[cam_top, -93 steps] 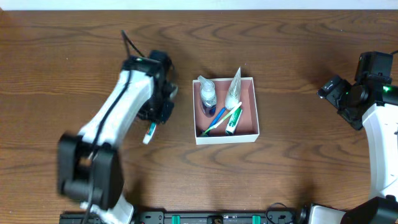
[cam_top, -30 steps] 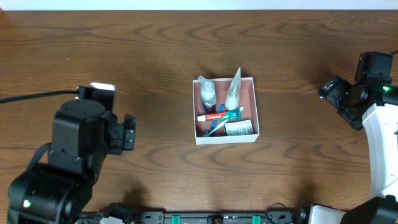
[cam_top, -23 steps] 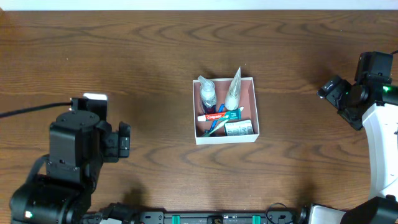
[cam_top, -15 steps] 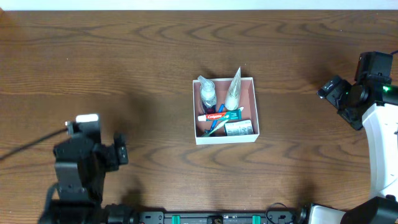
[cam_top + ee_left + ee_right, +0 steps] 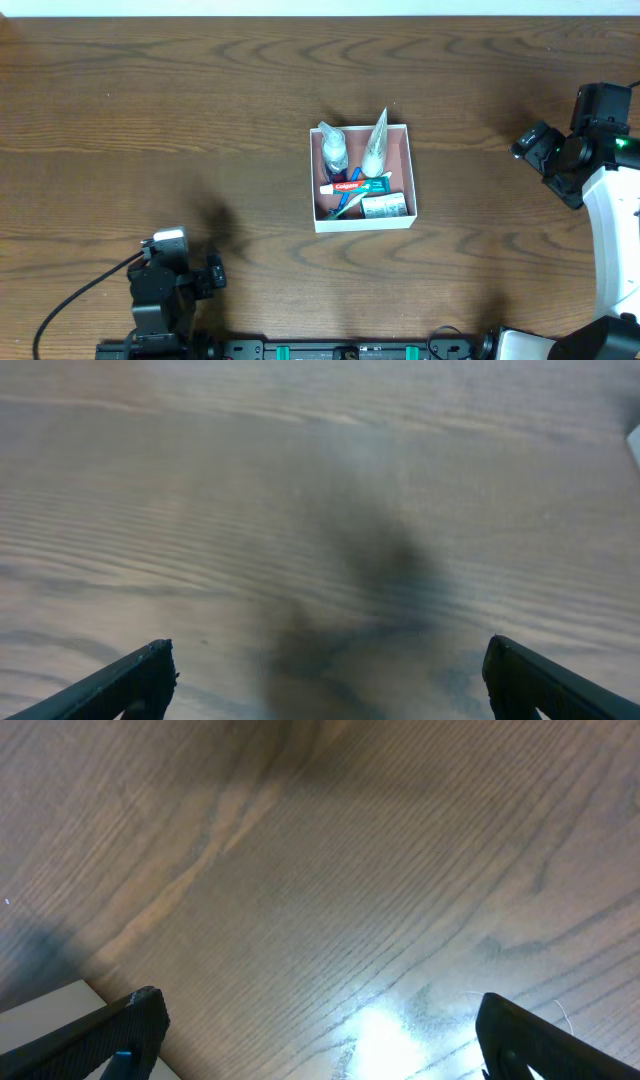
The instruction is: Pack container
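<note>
The container (image 5: 365,222), a square white-walled box with a pink-brown inside, sits mid-table. In it lie a clear bottle (image 5: 334,152), a clear pointed tube (image 5: 375,145), a red and white toothpaste tube (image 5: 350,186), a white soap box (image 5: 386,207) with dark print and a blue toothbrush (image 5: 345,205). My left gripper (image 5: 213,275) is folded back at the front left edge, far from the container. In the left wrist view it (image 5: 330,675) stands open over bare wood. My right gripper (image 5: 525,143) hovers to the right of the container, open and empty (image 5: 320,1020).
Brown wood-grain tabletop (image 5: 200,100) surrounds the container on all sides. The right arm's white body (image 5: 610,230) stands along the right edge. A black cable (image 5: 80,300) trails from the left arm at the front left. A pale flat corner (image 5: 45,1005) shows low left in the right wrist view.
The left arm has drawn back from beside the container down to the front left edge of the table. The right arm and the container's contents have not moved over the last second.
</note>
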Action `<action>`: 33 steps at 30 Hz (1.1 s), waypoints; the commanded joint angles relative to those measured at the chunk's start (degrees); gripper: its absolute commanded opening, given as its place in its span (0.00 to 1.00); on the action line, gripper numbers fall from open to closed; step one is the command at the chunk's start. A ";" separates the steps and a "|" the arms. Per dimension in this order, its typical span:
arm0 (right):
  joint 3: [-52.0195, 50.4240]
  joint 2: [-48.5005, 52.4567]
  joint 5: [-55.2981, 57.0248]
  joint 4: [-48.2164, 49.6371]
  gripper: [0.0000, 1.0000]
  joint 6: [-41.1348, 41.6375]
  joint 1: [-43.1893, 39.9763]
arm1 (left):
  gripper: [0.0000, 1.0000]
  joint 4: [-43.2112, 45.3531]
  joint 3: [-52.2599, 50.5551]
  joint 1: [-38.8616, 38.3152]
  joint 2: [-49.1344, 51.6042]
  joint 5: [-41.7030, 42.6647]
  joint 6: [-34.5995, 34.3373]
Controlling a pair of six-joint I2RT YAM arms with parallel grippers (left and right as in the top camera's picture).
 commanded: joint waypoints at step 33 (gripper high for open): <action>0.20 -0.24 0.31 0.02 0.99 -0.90 -0.26 | 0.98 3.87 -8.50 0.46 -5.88 2.80 -1.55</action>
